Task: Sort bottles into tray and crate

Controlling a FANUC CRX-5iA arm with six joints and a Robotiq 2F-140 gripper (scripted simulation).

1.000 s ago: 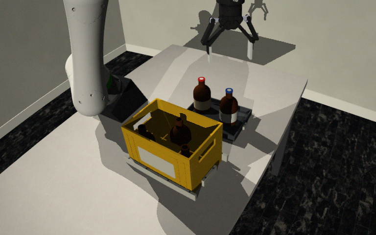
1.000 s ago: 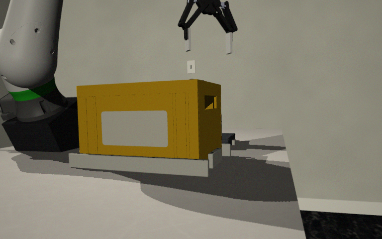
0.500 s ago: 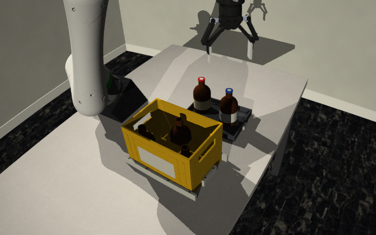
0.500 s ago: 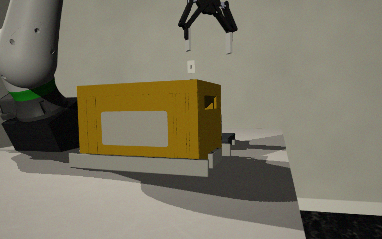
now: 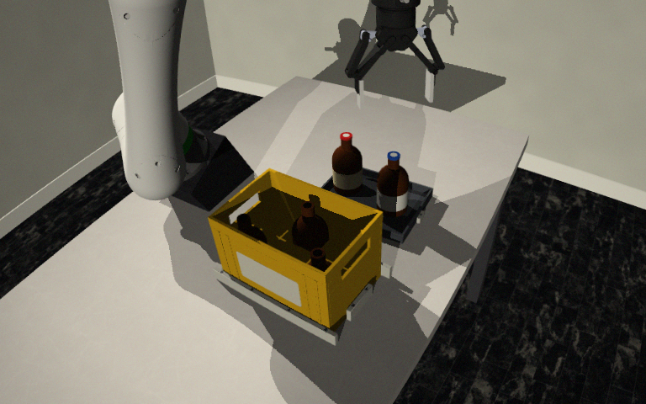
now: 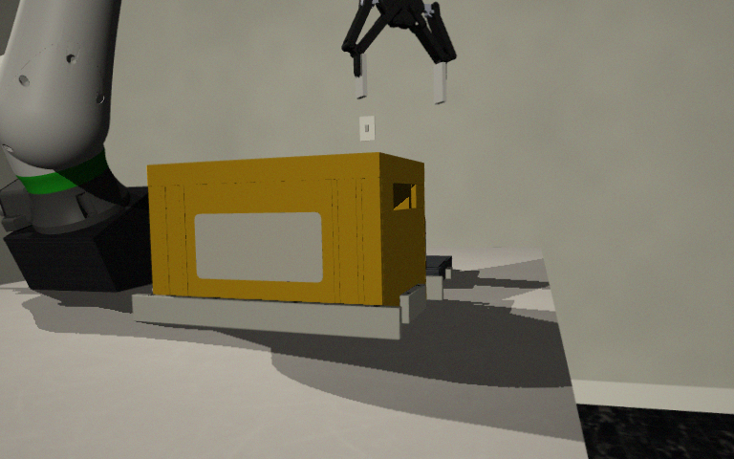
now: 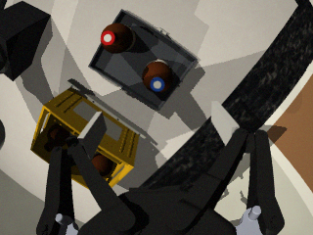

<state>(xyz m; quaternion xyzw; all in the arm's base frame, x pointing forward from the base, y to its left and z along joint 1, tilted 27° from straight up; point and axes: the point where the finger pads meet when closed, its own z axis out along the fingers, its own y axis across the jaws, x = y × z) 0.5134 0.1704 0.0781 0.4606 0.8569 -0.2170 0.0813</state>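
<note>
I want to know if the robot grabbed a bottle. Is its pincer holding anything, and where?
Nothing is held. The pincer hangs wide open above the table, with no bottle between its fingers. The red-capped bottle and the blue-capped bottle stand on the tray.
</note>
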